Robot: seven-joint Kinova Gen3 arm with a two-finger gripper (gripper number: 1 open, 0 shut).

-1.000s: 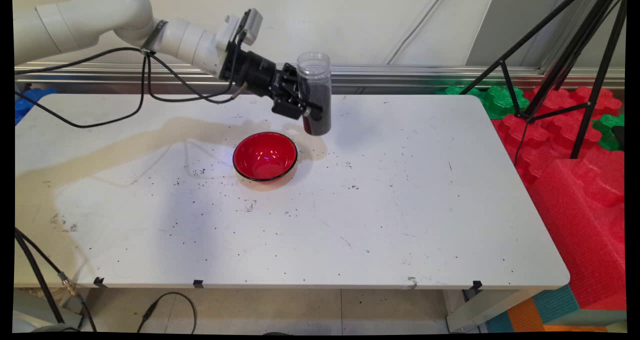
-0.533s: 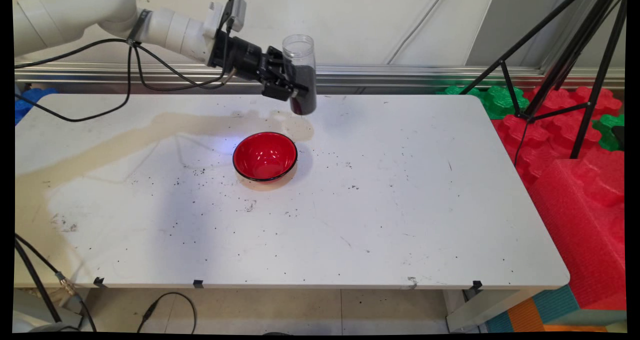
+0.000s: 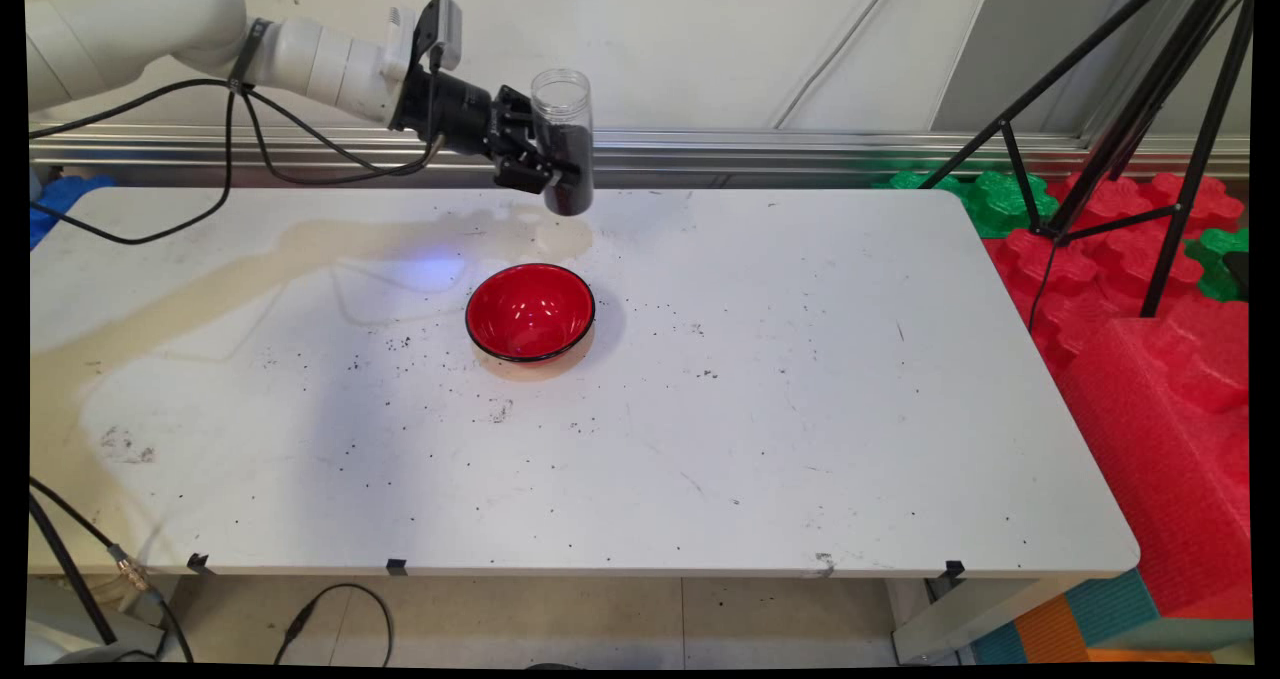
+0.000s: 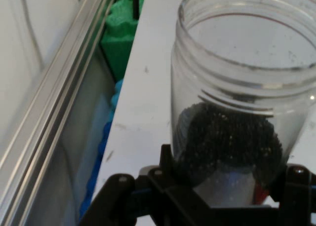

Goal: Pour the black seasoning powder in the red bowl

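To the left goes the jar (image 3: 563,144) since a moment ago, away from where it hung beside the red bowl (image 3: 530,312). The gripper (image 3: 545,164) has its jaws clamped on the jar's lower part — it stays upright, mouth open, dark grains (image 4: 227,142) low inside. It hangs high over the far side of the surface (image 3: 800,409), beyond the bowl. Black bits lie scattered around — nothing blocks the way

Clear plastic jar (image 3: 563,139) of matt black grains — glossy red bowl (image 3: 530,312), smudged white table (image 3: 800,409)
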